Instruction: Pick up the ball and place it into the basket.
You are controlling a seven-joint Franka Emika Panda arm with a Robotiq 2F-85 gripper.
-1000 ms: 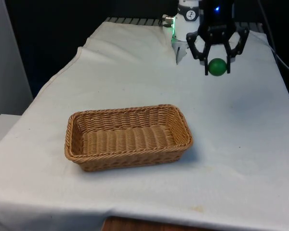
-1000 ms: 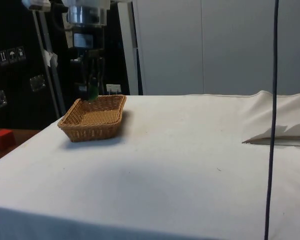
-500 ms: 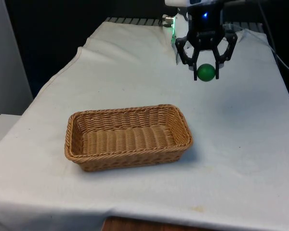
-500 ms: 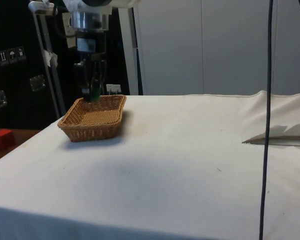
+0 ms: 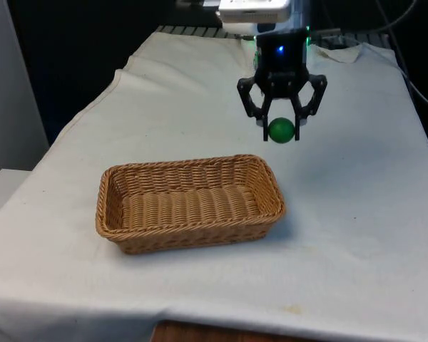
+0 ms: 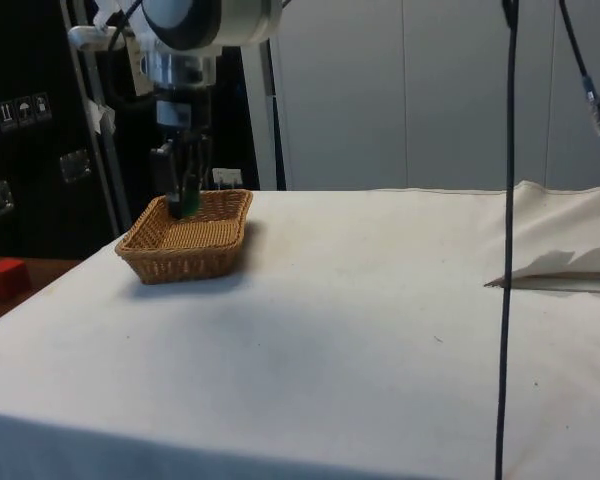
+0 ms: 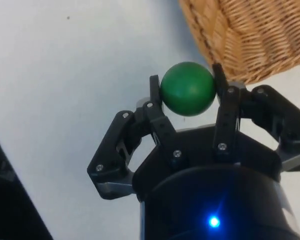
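With the jaws pinching the green ball (image 5: 281, 130) in the air just beyond the wicker basket (image 5: 189, 202)'s far corner, letting go now would likely drop it onto the worktop (image 5: 357, 214) to roll away

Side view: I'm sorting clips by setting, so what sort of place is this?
Probably a robotics lab or test room: a table under a white cloth, dark cabinets behind, hanging cables, and a gripper holding a green ball near a wicker basket.
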